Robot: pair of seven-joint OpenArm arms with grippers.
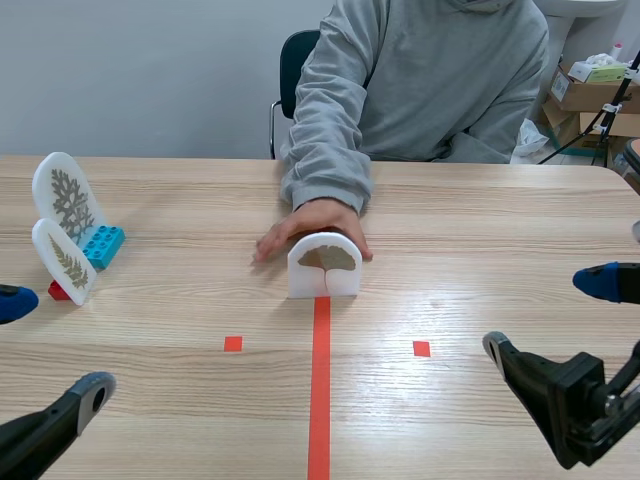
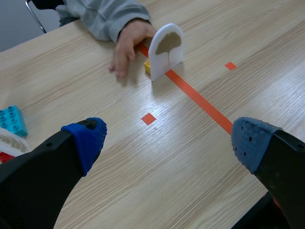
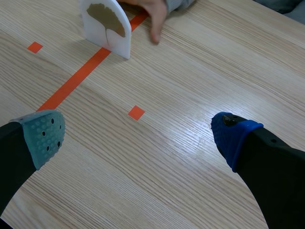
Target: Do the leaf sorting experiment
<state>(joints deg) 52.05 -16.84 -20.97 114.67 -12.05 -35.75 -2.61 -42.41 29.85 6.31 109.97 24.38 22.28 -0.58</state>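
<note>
Partway along the orange tape line (image 1: 319, 380), the ginkgo leaf card (image 1: 324, 266) is standing upright. The person's hand (image 1: 315, 225) is resting just behind it, fingers loosely spread around its top. Can't tell if it's gripping the card or just steadying it.

Your left gripper (image 2: 169, 143) and right gripper (image 3: 139, 138) are both hovering low on your side, gaping wide, nothing between the pads.

Off to your left, a branchy leaf card (image 1: 68, 198) and a smaller leaf card (image 1: 65, 262) are standing together, with a blue brick (image 1: 103, 245) and a red brick (image 1: 58, 291) at their bases.

My guess: the sample's being presented and you're sitting at the pick step. Next you're needing that hand clear, then pinching the card by its thin faces and taking it to whichever side it belongs.
</note>
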